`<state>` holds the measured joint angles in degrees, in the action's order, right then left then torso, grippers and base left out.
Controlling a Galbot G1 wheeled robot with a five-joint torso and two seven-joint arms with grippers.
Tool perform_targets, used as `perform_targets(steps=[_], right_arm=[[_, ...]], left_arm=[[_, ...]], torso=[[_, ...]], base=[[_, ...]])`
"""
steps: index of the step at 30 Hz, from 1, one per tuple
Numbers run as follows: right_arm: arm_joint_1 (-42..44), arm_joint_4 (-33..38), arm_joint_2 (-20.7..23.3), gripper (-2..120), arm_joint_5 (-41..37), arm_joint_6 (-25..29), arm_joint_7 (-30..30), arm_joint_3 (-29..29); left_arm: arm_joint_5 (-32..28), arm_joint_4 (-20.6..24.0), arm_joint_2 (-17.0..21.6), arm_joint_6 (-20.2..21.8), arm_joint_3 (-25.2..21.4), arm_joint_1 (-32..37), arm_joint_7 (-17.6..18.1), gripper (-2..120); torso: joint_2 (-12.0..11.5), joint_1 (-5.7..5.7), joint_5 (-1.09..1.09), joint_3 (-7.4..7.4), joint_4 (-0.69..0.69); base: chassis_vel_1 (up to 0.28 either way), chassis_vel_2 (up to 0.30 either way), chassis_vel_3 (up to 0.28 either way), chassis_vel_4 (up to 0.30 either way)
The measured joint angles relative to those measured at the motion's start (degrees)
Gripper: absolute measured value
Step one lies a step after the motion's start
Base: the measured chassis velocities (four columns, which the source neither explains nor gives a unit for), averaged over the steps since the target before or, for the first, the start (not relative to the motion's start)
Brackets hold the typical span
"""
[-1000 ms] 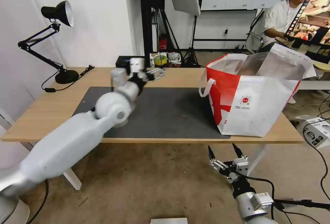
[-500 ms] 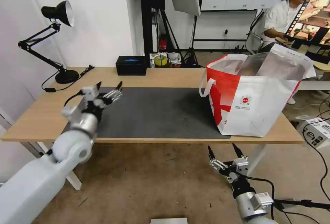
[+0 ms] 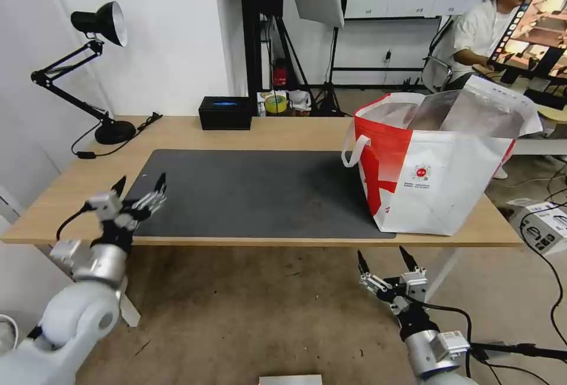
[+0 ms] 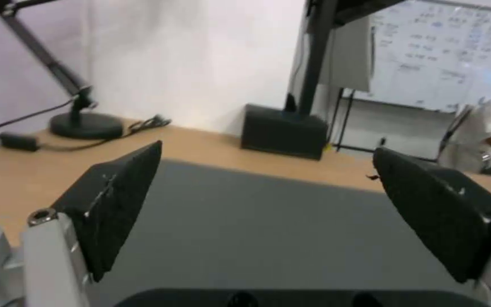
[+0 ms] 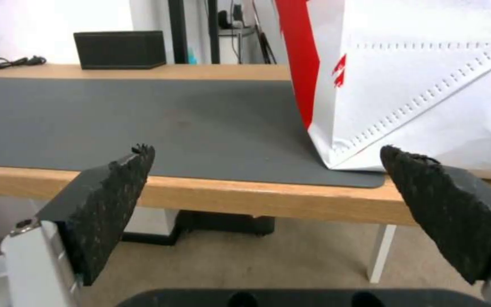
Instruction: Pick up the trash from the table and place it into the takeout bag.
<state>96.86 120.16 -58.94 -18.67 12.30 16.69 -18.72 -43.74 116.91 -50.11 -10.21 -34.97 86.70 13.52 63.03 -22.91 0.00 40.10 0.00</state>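
The takeout bag (image 3: 440, 160) stands upright and open on the right end of the table (image 3: 277, 128); its white and red side (image 5: 427, 81) also fills part of the right wrist view. No trash lies on the dark grey mat (image 3: 260, 193) or on the wood around it. My left gripper (image 3: 140, 187) hangs open and empty at the table's front left edge, over the mat's near corner. My right gripper (image 3: 384, 258) is open and empty too, low in front of the table, below the bag. Both wrist views show wide-spread black fingers (image 4: 117, 200) (image 5: 109, 200) with nothing between them.
A black tissue box (image 3: 225, 113) sits at the table's back edge. A black desk lamp (image 3: 88, 72) and its cable occupy the back left corner. A person sits at a screen behind the bag. Cables and a box lie on the floor at right.
My left arm has drawn back from over the mat's back middle toward me and to the left, ending at the front left edge. The right arm has stayed still.
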Motion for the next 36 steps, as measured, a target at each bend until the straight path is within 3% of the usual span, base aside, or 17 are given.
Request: perform_targets(steps=[12, 20, 36], right_arm=[[0.0, 0.0, 0.0, 100, 0.0, 0.0, 0.0, 0.0], [0.0, 0.0, 0.0, 100, 0.0, 0.0, 0.0, 0.0], [0.0, 0.0, 0.0, 100, 0.0, 0.0, 0.0, 0.0]], left_arm=[[7.8, -2.8, -8.2, -4.9, -2.8, 8.8, -2.1, 100], [8.8, -3.3, -10.2, -5.7, -2.5, 11.6, -5.5, 100], [8.5, -2.5, -11.3, -5.2, -2.7, 13.6, -6.0, 100]], torso=[[0.0, 0.00, 0.00, 0.00, 0.00], [0.0, 0.00, 0.00, 0.00, 0.00], [0.0, 0.00, 0.00, 0.00, 0.00]], base=[[0.000, 0.000, 0.000, 0.000], [0.000, 0.000, 0.000, 0.000], [0.000, 0.000, 0.000, 0.000]])
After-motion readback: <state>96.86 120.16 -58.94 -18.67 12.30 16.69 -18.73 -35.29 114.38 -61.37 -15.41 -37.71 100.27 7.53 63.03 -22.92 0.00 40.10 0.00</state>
